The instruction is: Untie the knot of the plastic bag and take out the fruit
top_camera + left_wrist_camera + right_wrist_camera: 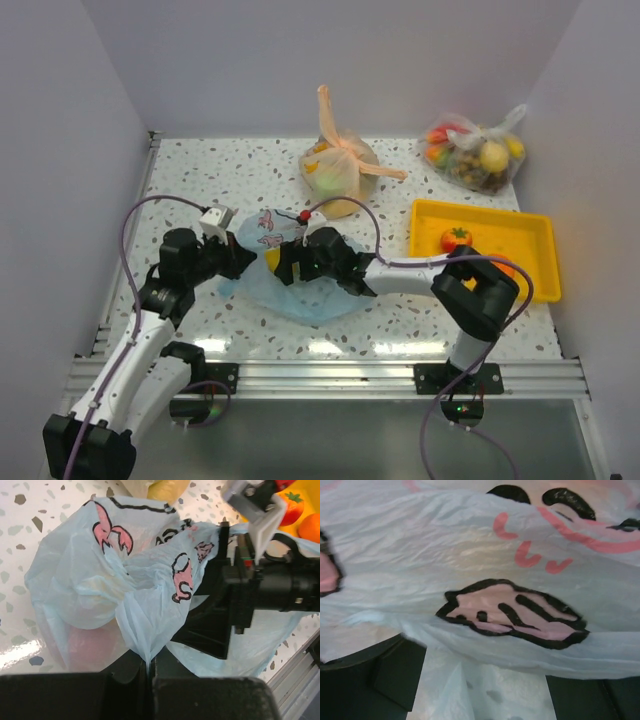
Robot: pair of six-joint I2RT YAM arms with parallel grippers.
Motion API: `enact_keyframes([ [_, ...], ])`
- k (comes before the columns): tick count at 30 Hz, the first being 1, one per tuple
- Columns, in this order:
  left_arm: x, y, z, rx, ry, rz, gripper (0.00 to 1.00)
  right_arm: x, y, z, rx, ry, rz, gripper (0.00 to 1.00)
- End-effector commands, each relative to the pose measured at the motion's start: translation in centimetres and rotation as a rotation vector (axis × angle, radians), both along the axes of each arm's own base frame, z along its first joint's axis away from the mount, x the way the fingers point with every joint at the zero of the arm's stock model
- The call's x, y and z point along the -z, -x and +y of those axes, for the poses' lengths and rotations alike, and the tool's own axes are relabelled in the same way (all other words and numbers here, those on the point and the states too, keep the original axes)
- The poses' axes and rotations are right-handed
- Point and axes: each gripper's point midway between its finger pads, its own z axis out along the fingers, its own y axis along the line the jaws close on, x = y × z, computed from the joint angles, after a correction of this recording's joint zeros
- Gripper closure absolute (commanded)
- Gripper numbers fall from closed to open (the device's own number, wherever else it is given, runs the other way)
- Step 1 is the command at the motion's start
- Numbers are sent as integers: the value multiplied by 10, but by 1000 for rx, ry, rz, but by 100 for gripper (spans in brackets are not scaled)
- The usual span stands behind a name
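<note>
the plastic bag (300,300) was seen lying slumped at the middle of the top view, its pale blue film with pink prints crumpled between the two grippers. what was taken for the knot (125,575) was a gathered twist of film at centre left of the left wrist view; whether it was tied or already slack could not be told. of the fruit (271,259) only a yellow piece was made out at the bag's left side, and a pinkish shape (85,645) was glimpsed through the film.

the left gripper (150,672) was clenched on a drawn-out fold of the bag at the bottom centre of its own view. the right gripper (490,680) was spread, its fingers (395,672) well apart at the lower corners of its view, with film draped across just beyond them and nothing grasped.

the opening step was judged to be done, with the fruit not yet lifted out. for the next move, the spread jaws would need to be closed on the yellow piece in the bag, so that it could be taken out.

further out, an orange bag (340,170) and a clear bag (475,155) were seen in the upper part of the frame, and a yellow tray (430,215) with a tomato piece (456,238) at the right.
</note>
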Motion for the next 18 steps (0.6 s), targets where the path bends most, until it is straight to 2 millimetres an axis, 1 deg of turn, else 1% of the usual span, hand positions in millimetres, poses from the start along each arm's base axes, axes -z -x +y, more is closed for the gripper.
enact_keyframes([
  [1, -28, 0, -10, 44, 51, -98, 100, -20, -23, 22, 51, -109, -78, 8],
  [2, -29, 0, -11, 47, 55, -102, 100, -21, -26, 27, 48, -121, -82, 8],
  [3, -30, -1, -11, 47, 60, -105, 100, -14, -27, 31, 43, -117, -75, 8],
  [6, -29, 0, -12, 55, 63, -100, 100, -10, -35, 36, 60, -115, -83, 5],
  [7, -30, 1, -13, 58, 65, -101, 100, -1, -37, 37, 63, -104, -79, 5],
  [9, -29, 1, -13, 60, 64, -102, 100, 1, -42, 41, 63, -101, -89, 4],
  [12, -28, 0, -13, 60, 60, -99, 100, 8, -45, 48, 57, -95, -84, 5],
  [14, -28, -1, -12, 60, 55, -98, 100, 9, -46, 50, 54, -94, -85, 8],
  [15, -27, -1, -12, 56, 53, -95, 100, 9, -46, 49, 54, -91, -87, 15],
  [17, -27, -2, -9, 40, 46, -95, 100, 10, -44, 46, 52, -80, -88, 27],
  [18, -26, -3, -7, 25, 38, -96, 100, 6, -42, 42, 51, -75, -94, 40],
])
